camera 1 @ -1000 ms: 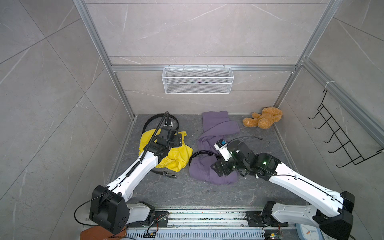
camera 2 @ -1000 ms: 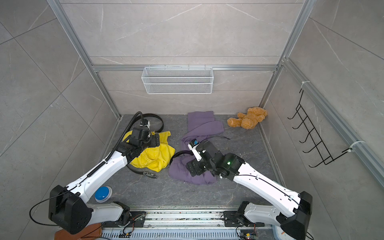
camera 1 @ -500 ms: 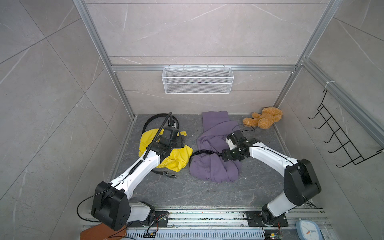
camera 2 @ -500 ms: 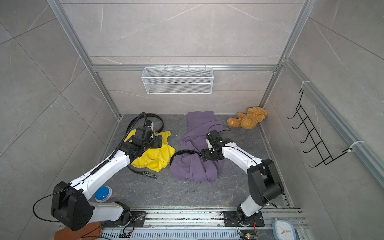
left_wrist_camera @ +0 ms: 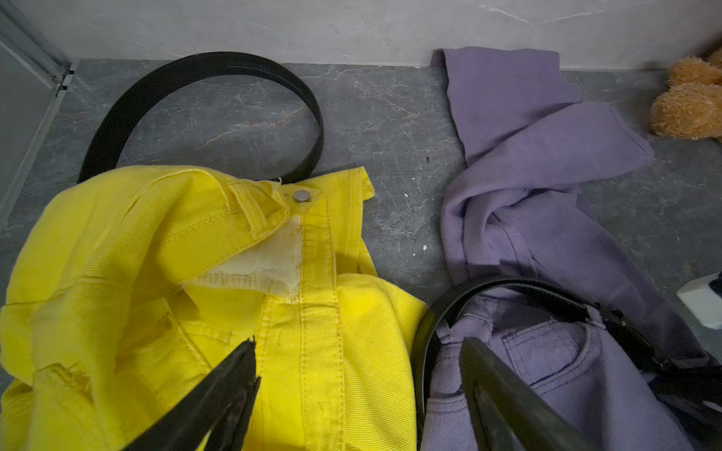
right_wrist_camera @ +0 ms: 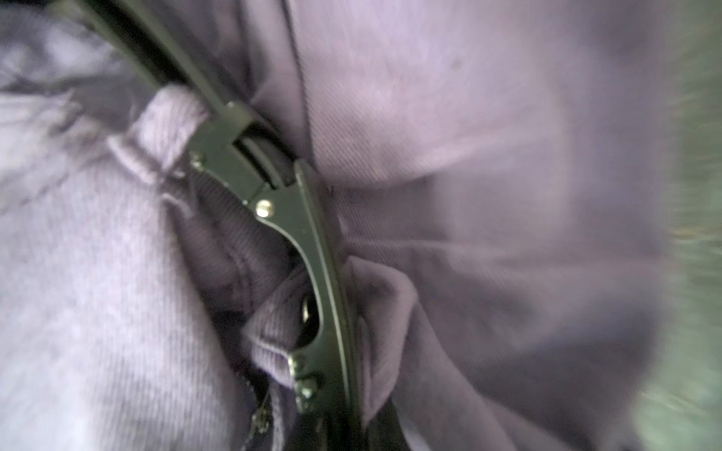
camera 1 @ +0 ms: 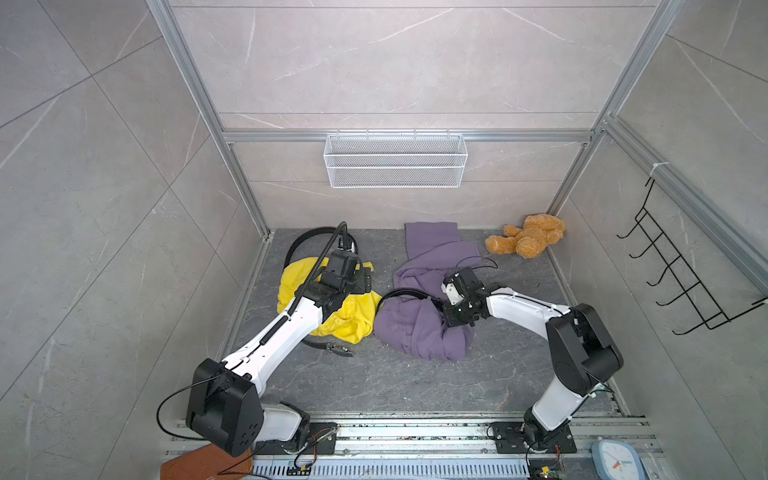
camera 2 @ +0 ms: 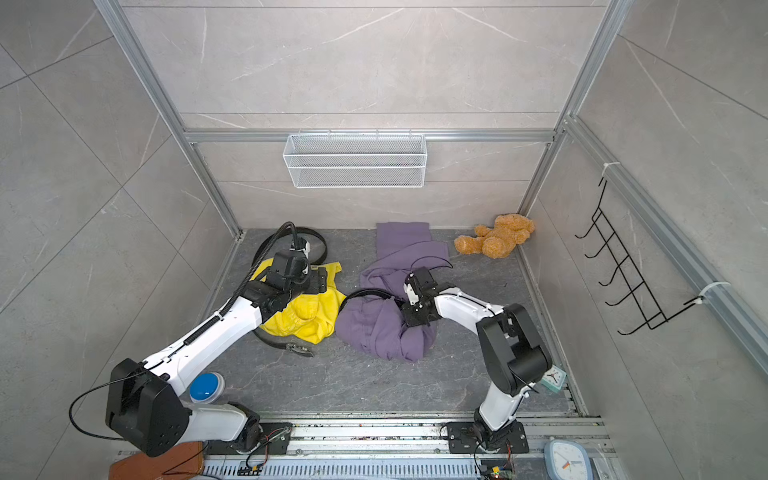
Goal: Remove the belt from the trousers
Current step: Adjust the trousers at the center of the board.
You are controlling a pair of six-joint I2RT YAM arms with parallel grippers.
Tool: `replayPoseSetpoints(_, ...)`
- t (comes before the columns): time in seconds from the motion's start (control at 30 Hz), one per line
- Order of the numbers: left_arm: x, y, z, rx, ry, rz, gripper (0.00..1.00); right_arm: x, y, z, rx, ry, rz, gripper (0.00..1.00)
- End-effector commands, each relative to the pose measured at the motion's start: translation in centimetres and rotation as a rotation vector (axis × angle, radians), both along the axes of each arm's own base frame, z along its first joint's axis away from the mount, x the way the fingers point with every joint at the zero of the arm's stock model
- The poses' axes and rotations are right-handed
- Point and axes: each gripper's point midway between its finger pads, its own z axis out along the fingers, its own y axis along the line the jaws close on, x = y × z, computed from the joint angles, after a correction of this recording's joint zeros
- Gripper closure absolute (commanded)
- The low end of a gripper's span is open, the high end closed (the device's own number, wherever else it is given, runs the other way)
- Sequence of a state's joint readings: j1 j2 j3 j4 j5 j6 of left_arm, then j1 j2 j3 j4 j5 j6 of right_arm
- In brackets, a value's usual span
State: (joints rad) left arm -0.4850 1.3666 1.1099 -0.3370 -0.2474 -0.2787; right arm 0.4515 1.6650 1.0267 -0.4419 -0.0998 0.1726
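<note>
Task's thing: The belt [camera 1: 405, 292] is seen in both top views as a black arc along the waistband of the purple trousers [camera 1: 419, 332], which lie crumpled in the middle of the counter [camera 1: 415, 386].
Buckle: In the right wrist view the buckle [right_wrist_camera: 308, 242] is shown against the cloth, just beside a belt loop [right_wrist_camera: 164, 129] through which the strap is passed.
Done: Nothing can be counted as finished; the strap is threaded through at least that loop.
Left to do: It is judged that the belt must be drawn out of every loop until it is free of the waistband.
Right end effector [camera 1: 445, 312]: It is closed right down at the buckle end of the belt. Its fingertips are barely shown, so it cannot be told whether buckle, strap or cloth is pinched.
Left end effector [left_wrist_camera: 359, 390]: It is spread wide above the yellow trousers [left_wrist_camera: 156, 273], near the gap to the purple pair. Nothing is held or touched.
Other pair: A second belt [left_wrist_camera: 203, 64] is curved behind the yellow trousers and is apparently threaded too.
Bystander: A teddy bear [camera 1: 525, 241] is left in the far corner, well apart.
</note>
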Motion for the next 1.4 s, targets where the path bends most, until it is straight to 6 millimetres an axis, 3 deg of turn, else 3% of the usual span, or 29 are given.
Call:
replayPoseSetpoints(0.0,0.4,-2.6,4.7,-0.048,-0.115,-0.136,0.17,2.6,1.2,8.5,0.033,-0.343,0.065,1.0)
replayPoseSetpoints(0.2,-2.1,-7.8,8.9,0.002,-0.267,-0.439,0.16,0.7,1.5,17.0,0.003,-0.612,0.177,1.0)
replayPoseSetpoints(0.4,-5.5,-10.8,11.5,-0.02,-0.356,-0.613,0.16,-1.0,0.9,21.8,-0.039,-0.765,0.186,1.0)
replayPoseSetpoints(0.6,-8.5,-12.5,13.6,-0.081,-0.399,-0.731,0.16,-2.1,1.1,23.4,-0.133,-0.864,0.19,1.0)
replayPoseSetpoints(0.9,-9.3,-13.0,11.1,0.001,-0.324,-0.788,0.17,-3.1,1.5,25.6,-0.093,-0.938,0.198,1.0)
replayPoseSetpoints(1.2,-7.9,-13.3,10.1,0.055,-0.336,-0.761,0.18,-4.3,2.5,26.2,-0.065,-0.957,0.258,1.0)
replayPoseSetpoints(1.3,-7.1,-13.4,10.3,0.067,-0.362,-0.734,0.25,-4.7,2.8,26.1,-0.06,-0.954,0.273,1.0)
replayPoseSetpoints(1.37,-6.7,-13.6,10.0,0.075,-0.36,-0.734,0.34,-5.0,3.1,26.2,-0.044,-0.954,0.279,1.0)
